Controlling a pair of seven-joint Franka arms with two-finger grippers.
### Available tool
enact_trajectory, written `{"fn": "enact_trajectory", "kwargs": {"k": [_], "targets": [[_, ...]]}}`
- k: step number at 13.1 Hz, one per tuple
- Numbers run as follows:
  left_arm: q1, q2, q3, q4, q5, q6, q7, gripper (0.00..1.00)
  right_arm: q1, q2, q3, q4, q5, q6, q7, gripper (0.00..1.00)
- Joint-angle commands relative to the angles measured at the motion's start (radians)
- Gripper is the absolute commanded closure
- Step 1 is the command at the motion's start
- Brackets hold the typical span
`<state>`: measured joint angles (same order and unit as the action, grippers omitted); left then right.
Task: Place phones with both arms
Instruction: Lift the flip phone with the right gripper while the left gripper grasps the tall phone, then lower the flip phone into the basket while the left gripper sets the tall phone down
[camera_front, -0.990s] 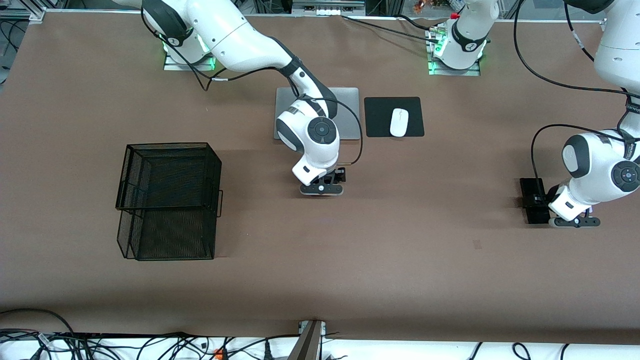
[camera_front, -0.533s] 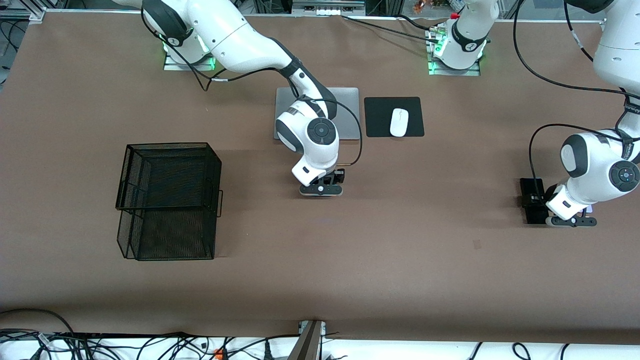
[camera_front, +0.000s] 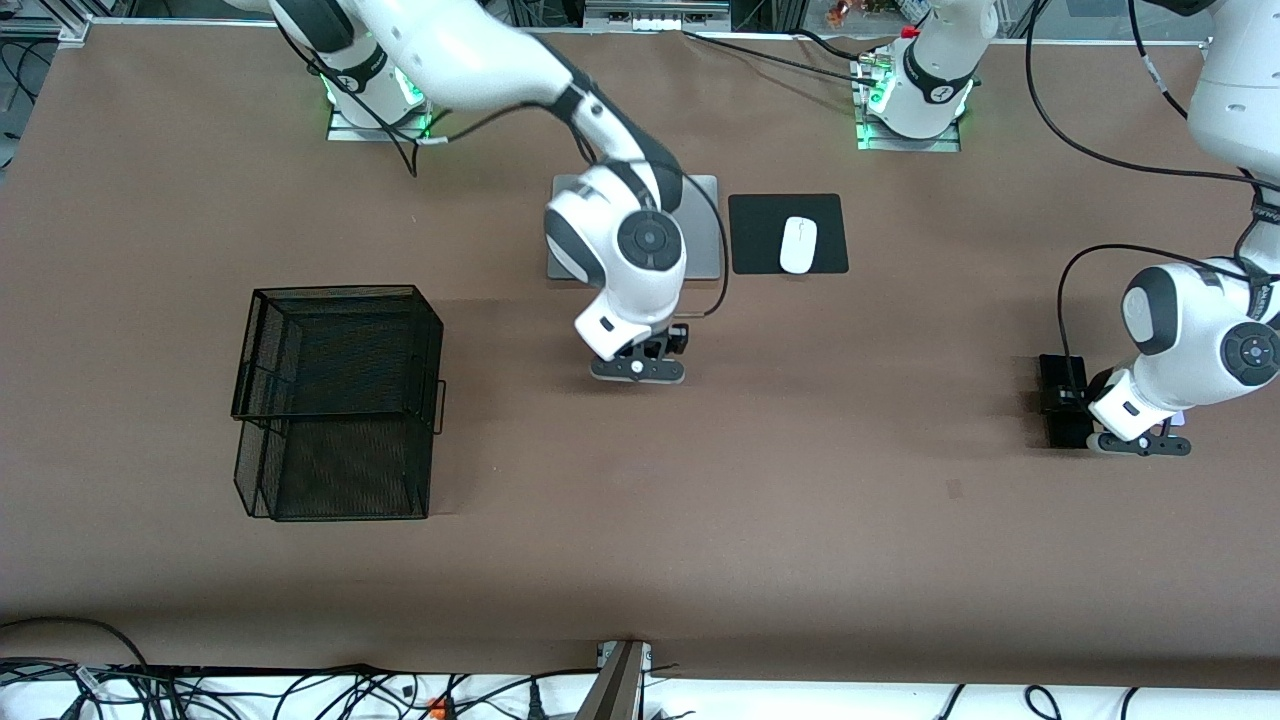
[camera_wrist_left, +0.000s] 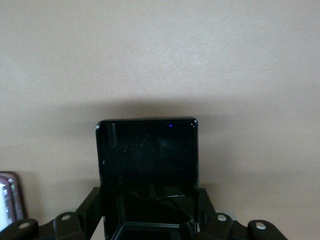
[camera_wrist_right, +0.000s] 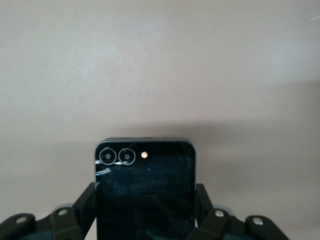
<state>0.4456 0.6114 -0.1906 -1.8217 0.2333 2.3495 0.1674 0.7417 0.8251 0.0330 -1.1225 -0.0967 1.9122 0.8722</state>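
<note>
My right gripper (camera_front: 668, 346) is shut on the small black flip phone (camera_wrist_right: 145, 175) and holds it a little above the middle of the table. The phone's two camera rings show between the fingers (camera_wrist_right: 85, 205). My left gripper (camera_front: 1072, 398) is low at the left arm's end of the table. It is shut across the long black slab (camera_front: 1060, 425), which also shows in the left wrist view (camera_wrist_left: 147, 150) between the fingers (camera_wrist_left: 90, 205). A sliver of the pale lavender phone (camera_front: 1181, 418) shows beside that hand, and at the left wrist view's edge (camera_wrist_left: 7, 200).
A black wire basket (camera_front: 340, 400) stands toward the right arm's end. A closed silver laptop (camera_front: 700, 235) lies partly under the right arm. A white mouse (camera_front: 798, 244) lies on a black pad (camera_front: 830, 215) near the bases.
My right arm has risen with the flip phone in its gripper. My left hand has shifted slightly toward the right arm's end, staying low over the slab.
</note>
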Motion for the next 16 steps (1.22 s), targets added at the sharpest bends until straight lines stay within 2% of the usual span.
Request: {"fn": "enact_trajectory", "kwargs": {"k": [1, 3, 5, 6, 8, 10, 12, 14, 16], "targets": [[0.007, -0.103, -0.059, 0.024, 0.003, -0.158, 0.006, 1.0, -0.091, -0.13, 0.007, -0.009, 0.05, -0.142, -0.085, 0.78], [0.004, -0.116, -0.139, 0.14, 0.001, -0.376, -0.009, 0.95, -0.172, -0.225, -0.01, -0.078, 0.063, -0.22, -0.221, 0.78], [-0.016, -0.111, -0.251, 0.261, 0.001, -0.566, -0.028, 0.96, -0.254, -0.35, -0.056, -0.242, 0.063, -0.217, -0.379, 0.78], [-0.045, -0.108, -0.292, 0.295, 0.001, -0.605, -0.063, 0.97, -0.271, -0.412, -0.123, -0.335, 0.064, -0.191, -0.494, 0.78], [-0.164, -0.102, -0.299, 0.305, 0.001, -0.615, -0.21, 0.97, -0.274, -0.507, -0.247, -0.488, 0.072, -0.116, -0.681, 0.78], [-0.316, -0.059, -0.299, 0.309, -0.02, -0.605, -0.409, 0.97, -0.274, -0.535, -0.35, -0.591, 0.095, -0.023, -0.806, 0.78], [-0.441, 0.003, -0.297, 0.357, -0.112, -0.497, -0.652, 0.96, -0.281, -0.52, -0.424, -0.649, 0.155, 0.043, -0.91, 0.78], [-0.549, 0.057, -0.296, 0.357, -0.146, -0.318, -0.793, 0.96, -0.326, -0.486, -0.43, -0.697, 0.179, 0.096, -0.95, 0.78], [-0.638, 0.121, -0.294, 0.355, -0.144, -0.128, -0.914, 0.96, -0.346, -0.448, -0.43, -0.698, 0.183, 0.102, -0.957, 0.78]]}}
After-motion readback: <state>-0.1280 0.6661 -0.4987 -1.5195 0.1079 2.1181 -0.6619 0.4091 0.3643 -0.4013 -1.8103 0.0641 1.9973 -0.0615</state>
